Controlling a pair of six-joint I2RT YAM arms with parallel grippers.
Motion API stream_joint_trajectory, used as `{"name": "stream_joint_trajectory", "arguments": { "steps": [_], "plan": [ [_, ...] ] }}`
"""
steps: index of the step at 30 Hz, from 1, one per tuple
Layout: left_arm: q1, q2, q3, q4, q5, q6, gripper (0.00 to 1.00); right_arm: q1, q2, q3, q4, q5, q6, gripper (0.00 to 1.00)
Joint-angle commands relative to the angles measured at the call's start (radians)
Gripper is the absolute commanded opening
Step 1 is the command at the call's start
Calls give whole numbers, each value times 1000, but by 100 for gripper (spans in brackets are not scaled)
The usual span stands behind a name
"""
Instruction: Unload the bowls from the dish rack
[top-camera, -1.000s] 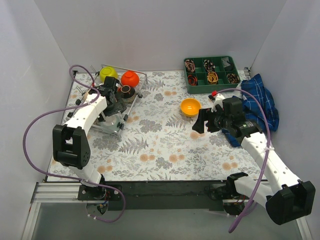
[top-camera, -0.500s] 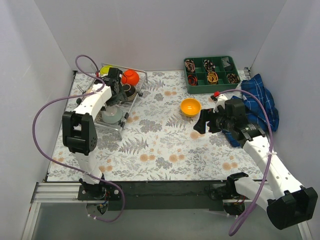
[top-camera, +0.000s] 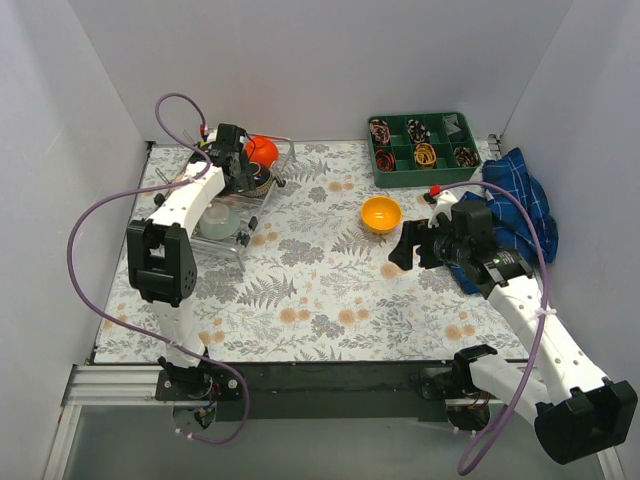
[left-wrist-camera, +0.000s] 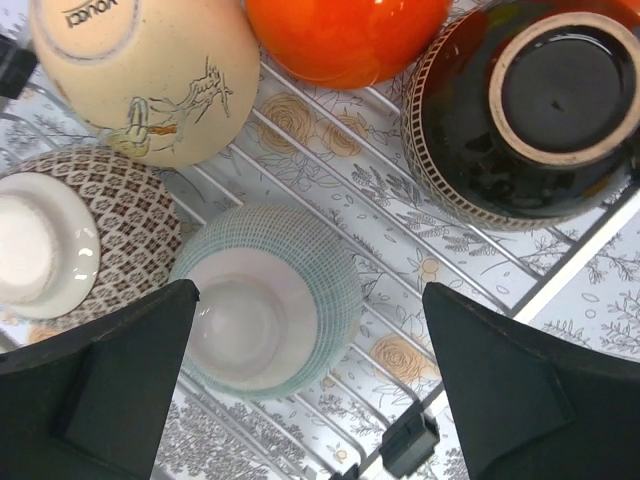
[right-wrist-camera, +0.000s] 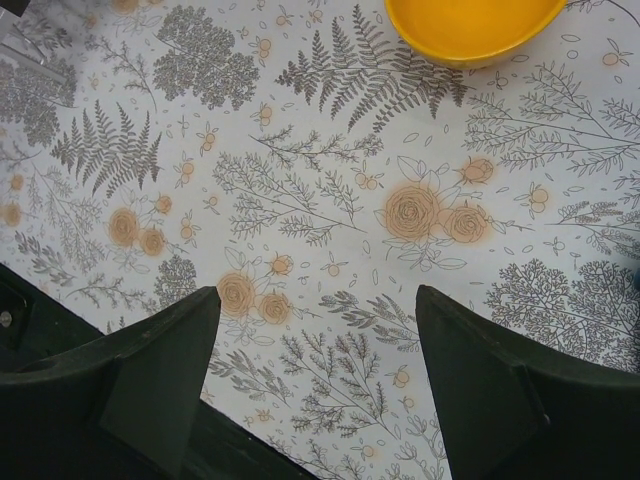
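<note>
Swinging away from the near end of the silver wire dish rack (left-wrist-camera: 545, 292), the left arm now reaches over its far end, while the right arm has barely shifted. Crowded in the rack, several of them foot-up, are a grey-green cross-hatched bowl (left-wrist-camera: 270, 300), a brown-patterned bowl with a white foot (left-wrist-camera: 60, 245), a beige bowl with an ink drawing (left-wrist-camera: 150, 70), a glossy red-orange bowl (left-wrist-camera: 345, 30) and a dark brown bowl (left-wrist-camera: 525, 110). One yellow-orange bowl (top-camera: 381, 213) sits upright on the floral counter (top-camera: 320, 290), well apart from the rack.

The left tool (left-wrist-camera: 310, 300) hangs above the grey-green bowl, its fingers spread wide and holding nothing. The right tool (right-wrist-camera: 315, 300) is likewise spread and empty over the counter, near the yellow-orange bowl.

Unloading looks to be at an early stage, and the step in hand is lining up on the next bowl. The next move calls for a descent that sets the fingers astride the grey-green bowl's rounded, probably slippery sides without nudging its close neighbours.
</note>
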Motion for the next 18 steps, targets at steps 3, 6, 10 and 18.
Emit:
{"name": "stream_joint_trajectory", "arguments": {
  "steps": [3, 6, 10, 18],
  "plan": [
    [-95, -159, -67, -32, -96, 64, 98, 2, -28, -16, 10, -2, 3, 87],
    [-123, -171, -150, -35, -102, 33, 98, 4, -31, -31, 12, -3, 4, 87],
    [-147, -190, -205, -43, -131, 4, 98, 2, -40, -39, 10, -3, 3, 87],
    [-157, -245, -345, -3, -194, -13, 98, 1, -51, -60, 12, 0, 3, 87]
  ]
}}
